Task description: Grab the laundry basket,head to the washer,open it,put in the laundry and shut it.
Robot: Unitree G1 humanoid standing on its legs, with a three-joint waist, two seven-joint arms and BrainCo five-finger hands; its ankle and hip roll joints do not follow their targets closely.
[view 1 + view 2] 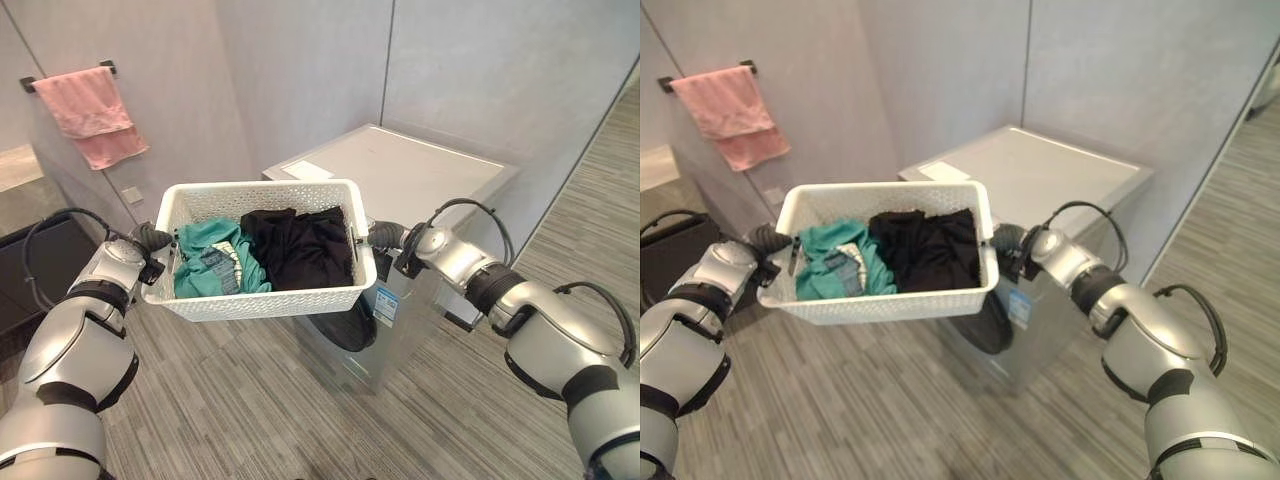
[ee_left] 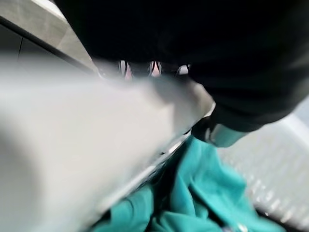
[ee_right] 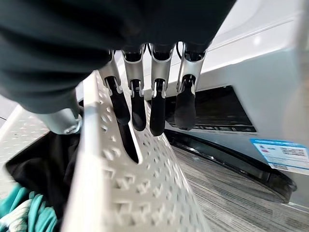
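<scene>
A grey-walled room with striped flooring was shown, a pink towel (image 1: 90, 125) hanging on a rail. A white laundry basket (image 1: 262, 300) of teal and black laundry (image 1: 265, 250) was held aloft before the washer (image 1: 400, 180). The right hand (image 3: 154, 104) was clamped on one end wall, thumb inside; the left hand (image 1: 150, 240) was at the other end, its grip unclear. The basket would best be kept level and set down before the still-closed door is opened

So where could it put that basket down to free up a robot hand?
The washer's flat top is bare apart from a white sheet at its left corner. The striped floor before the washer is open too. The basket itself is crowded with teal and black clothes.
</scene>
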